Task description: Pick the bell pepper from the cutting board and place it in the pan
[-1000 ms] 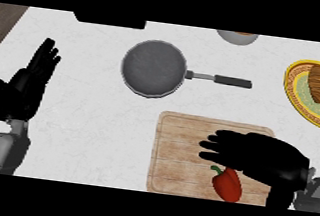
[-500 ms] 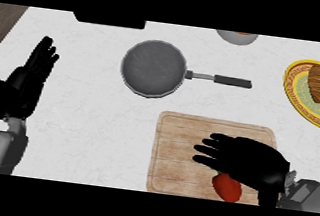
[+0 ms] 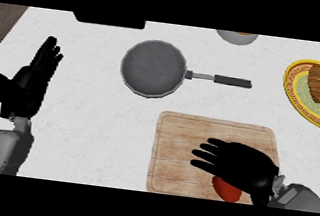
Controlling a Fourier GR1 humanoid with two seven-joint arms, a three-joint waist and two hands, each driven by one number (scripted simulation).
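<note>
A red bell pepper (image 3: 226, 190) lies at the near edge of the wooden cutting board (image 3: 189, 134), mostly hidden under my right hand (image 3: 241, 165). That hand is spread over it, fingers straight and pointing left, palm down. The grey pan (image 3: 153, 69) with a black handle (image 3: 222, 79) sits beyond the board, towards the counter's middle. My left hand (image 3: 26, 83) rests open at the left, fingers up, away from everything.
A yellow plate (image 3: 298, 97) with a croissant (image 3: 318, 83) sits at the right edge. A pale bowl (image 3: 237, 37) and a dark object (image 3: 108, 20) stand at the counter's far edge. Wooden flooring shows at both far corners.
My right hand has drawn back towards the near edge and slid left over the pepper, covering more of it. The left hand has shifted slightly right.
</note>
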